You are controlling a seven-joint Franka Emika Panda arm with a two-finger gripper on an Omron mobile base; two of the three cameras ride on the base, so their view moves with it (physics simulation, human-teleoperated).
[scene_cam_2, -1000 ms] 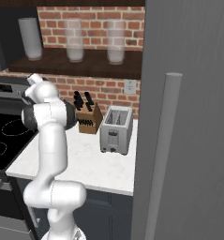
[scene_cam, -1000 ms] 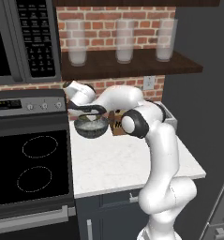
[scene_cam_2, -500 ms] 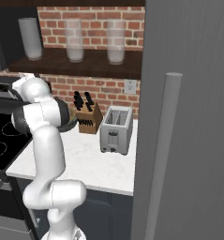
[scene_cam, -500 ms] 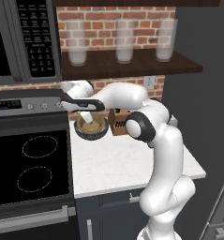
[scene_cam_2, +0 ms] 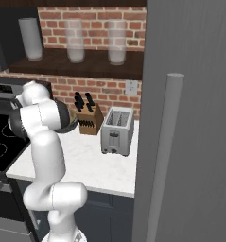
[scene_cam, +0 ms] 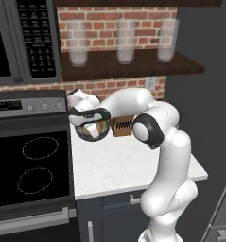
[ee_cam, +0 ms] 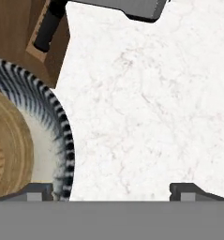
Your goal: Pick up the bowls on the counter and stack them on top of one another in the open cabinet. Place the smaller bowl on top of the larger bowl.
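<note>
tan wood, turned with faint concentric rings: the smaller bowl (ee_cam: 3,145) sits nested inside the larger bowl (ee_cam: 52,140), whose pale inside carries dark radial streaks up to a dark rim. in the left base view the stacked pair (scene_cam: 91,130) rests on the counter (scene_cam: 128,165), white marble-look stone with thin grey veins, just right of the black glass stovetop (scene_cam: 29,170) and just left of a brown wooden knife block (scene_cam: 122,125). the gripper (scene_cam: 88,115) hangs directly over the bowls. in the hand view its two dark fingertips (ee_cam: 184,190) stand wide apart at the bottom edge, one beside the dark bowl's rim, the other over bare stone; nothing sits between them, so the claw is wide open and holds nothing. a silver toaster (scene_cam_2: 117,131) stands further right on the slab. the open cabinet (scene_cam: 133,66), dark brown board with brick behind, carries three frosted glasses (scene_cam: 125,41). versus 0.5 s ago: the hand is slightly further right; the bowls' place is unchanged.
</note>
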